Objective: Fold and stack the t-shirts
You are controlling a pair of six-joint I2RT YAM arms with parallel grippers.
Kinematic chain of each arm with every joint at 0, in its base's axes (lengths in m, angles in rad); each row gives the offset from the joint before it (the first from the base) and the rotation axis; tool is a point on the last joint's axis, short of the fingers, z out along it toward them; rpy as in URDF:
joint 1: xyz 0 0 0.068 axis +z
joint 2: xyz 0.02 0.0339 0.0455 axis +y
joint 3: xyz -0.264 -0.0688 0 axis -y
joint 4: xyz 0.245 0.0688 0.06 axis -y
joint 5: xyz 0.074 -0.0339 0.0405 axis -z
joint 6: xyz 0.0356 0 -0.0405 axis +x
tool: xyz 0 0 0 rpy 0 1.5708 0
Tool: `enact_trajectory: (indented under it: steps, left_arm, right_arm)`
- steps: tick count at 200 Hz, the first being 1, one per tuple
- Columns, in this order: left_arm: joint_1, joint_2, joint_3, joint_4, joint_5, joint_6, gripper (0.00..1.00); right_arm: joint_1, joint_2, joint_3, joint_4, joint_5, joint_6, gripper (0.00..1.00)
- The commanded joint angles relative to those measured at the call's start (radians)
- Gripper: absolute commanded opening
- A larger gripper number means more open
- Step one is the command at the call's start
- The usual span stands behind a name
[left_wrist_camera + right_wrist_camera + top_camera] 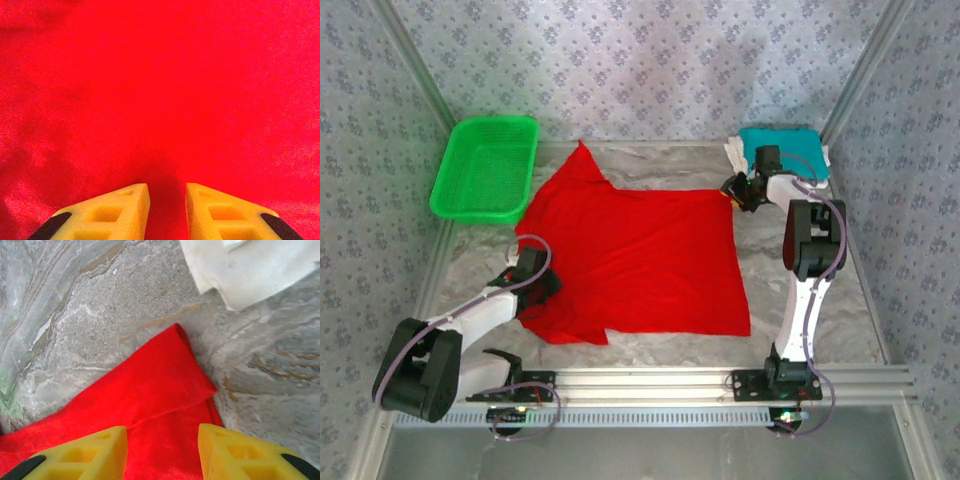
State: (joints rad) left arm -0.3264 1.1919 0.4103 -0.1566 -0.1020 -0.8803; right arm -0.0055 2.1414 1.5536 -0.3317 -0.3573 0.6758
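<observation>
Top external: red t-shirt point(640, 260) spread flat, long axis left-right.

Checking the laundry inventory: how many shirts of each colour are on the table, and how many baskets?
Red shirt: 1
Teal shirt: 1
White shirt: 1
Green basket: 1
Total: 4

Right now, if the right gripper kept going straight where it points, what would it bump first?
Probably the red t-shirt: its corner lies just ahead of the right gripper, on the table. The whitish shirt is farther off, though depth is hard to judge.
</observation>
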Motion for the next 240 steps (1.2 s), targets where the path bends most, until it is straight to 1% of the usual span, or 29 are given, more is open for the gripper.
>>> enact_trajectory:
  steps: [1,71,92,107,117,127,141,162,186,204,240]
  left_arm:
    - [0.009,0.005,-0.038,-0.104,-0.026,0.009,0.28]
    - [0.009,0.009,-0.035,-0.102,-0.024,0.011,0.28]
    - [0.009,0.009,-0.034,-0.104,-0.024,0.013,0.27]
    - [0.009,0.006,-0.036,-0.103,-0.024,0.012,0.27]
    - [0.009,0.005,-0.038,-0.101,-0.025,0.011,0.27]
    - [0.009,0.005,-0.038,-0.102,-0.025,0.011,0.27]
    - [0.009,0.004,-0.038,-0.101,-0.025,0.012,0.27]
    - [0.009,0.003,-0.04,-0.103,-0.025,0.012,0.27]
    - [0.009,-0.004,-0.043,-0.101,-0.026,0.009,0.27]
    - [0.009,-0.006,-0.044,-0.103,-0.028,0.008,0.28]
    - [0.009,-0.003,-0.042,-0.101,-0.03,0.009,0.27]
  right_arm:
    - [0.011,0.05,0.056,0.02,-0.034,0.058,0.43]
    - [0.021,0.089,0.057,0.076,-0.002,0.139,0.39]
    - [0.024,0.087,0.056,0.095,0.027,0.157,0.33]
    - [0.021,0.093,0.061,0.104,0.061,0.171,0.25]
    - [0.021,0.099,0.066,0.117,0.075,0.185,0.21]
    - [0.02,0.108,0.075,0.128,0.089,0.196,0.15]
    - [0.021,0.126,0.103,0.132,0.098,0.208,0.13]
    - [0.022,0.144,0.147,0.131,0.102,0.224,0.03]
    - [0.024,0.136,0.157,0.144,0.12,0.254,0.0]
    - [0.022,0.13,0.163,0.157,0.13,0.285,0.0]
    - [0.02,0.141,0.202,0.138,0.094,0.304,0.0]
